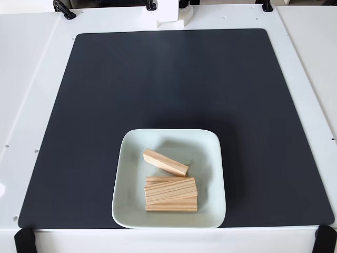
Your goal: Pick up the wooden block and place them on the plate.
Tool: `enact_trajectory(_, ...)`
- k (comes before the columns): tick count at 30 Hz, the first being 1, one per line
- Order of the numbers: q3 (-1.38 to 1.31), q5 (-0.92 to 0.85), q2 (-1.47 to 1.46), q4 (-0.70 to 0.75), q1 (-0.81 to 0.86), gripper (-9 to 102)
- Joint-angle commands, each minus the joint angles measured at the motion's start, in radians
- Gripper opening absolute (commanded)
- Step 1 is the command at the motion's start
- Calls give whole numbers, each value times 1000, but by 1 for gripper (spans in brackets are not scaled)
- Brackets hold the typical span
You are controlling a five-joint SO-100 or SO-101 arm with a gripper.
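In the fixed view a pale mint-green plate (210, 158) sits near the lower edge of a dark mat (158, 84), a little left of the mat's middle. The mat lies on a white counter (31, 79).

All the wooden blocks seen here lie inside the plate. One block (165, 162) lies apart from the others, towards the plate's centre. Its long axis runs on a diagonal, from upper left down to lower right, and its lower right end stops close to a small dark speck on the plate floor.

Below it is a stack of blocks (170, 193), lying in the lower half of the plate. Their long axes run nearly left to right across the picture. The top block of the stack (170, 190) is turned slightly, its right end a touch higher than its left, so it sits a little askew over the one beneath. The bottom block (171, 207) shows as a straight strip along the lower edge of the stack, level with the plate's near rim. How many blocks make up the stack cannot be told for sure; at least three layers show by their edges. The dark grain lines run lengthwise along each block.

At the top edge a white part of the arm's base (171, 13) stands on the counter beyond the mat. The jaws are out of the picture, so their state cannot be seen
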Motion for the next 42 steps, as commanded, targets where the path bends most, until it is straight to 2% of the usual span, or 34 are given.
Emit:
enact_trajectory(1, 69, 6, 118, -17, 28, -1)
enact_trajectory(12, 337, -5, 443, -17, 44, 0)
enact_trajectory(19, 486, -8, 451, -17, 118, 0)
enact_trajectory(27, 750, -8, 454, -17, 115, 0)
enact_trajectory(33, 752, -9, 457, 114, 112, 0)
enact_trajectory(40, 752, -6, 457, 506, 112, 0)
enact_trajectory(42, 744, -6, 457, 549, 112, -1)
